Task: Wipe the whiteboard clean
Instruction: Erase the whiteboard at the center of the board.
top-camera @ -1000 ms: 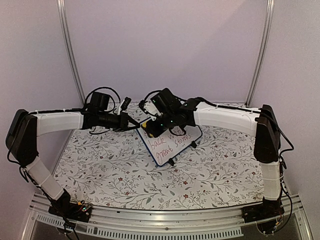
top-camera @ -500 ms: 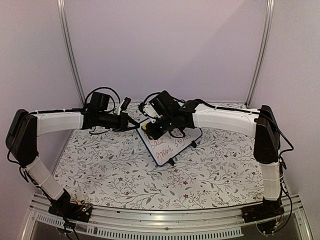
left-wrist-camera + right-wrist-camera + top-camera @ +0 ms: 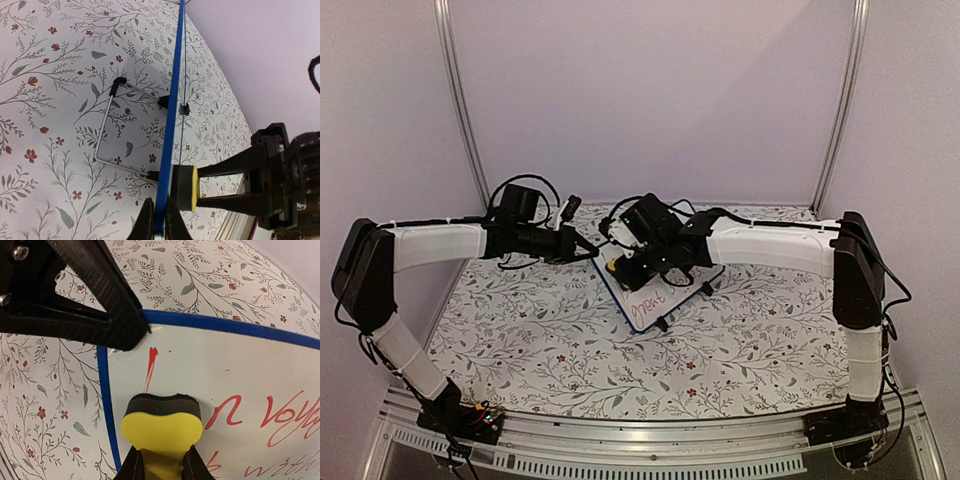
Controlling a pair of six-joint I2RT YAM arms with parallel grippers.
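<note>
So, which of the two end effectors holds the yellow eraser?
The right end effector: it is shut on the eraser, pressed to the whiteboard. The left end effector only pinches the board's blue edge.

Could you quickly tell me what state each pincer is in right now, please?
Left pincer: closed on the edge of the whiteboard.
Right pincer: closed on the yellow sponge eraser.

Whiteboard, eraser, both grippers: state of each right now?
whiteboard: propped on its stand, red writing left on it.
eraser: dark face pressed on the whiteboard.
left gripper: shut on the whiteboard's edge.
right gripper: shut on the eraser.
</note>
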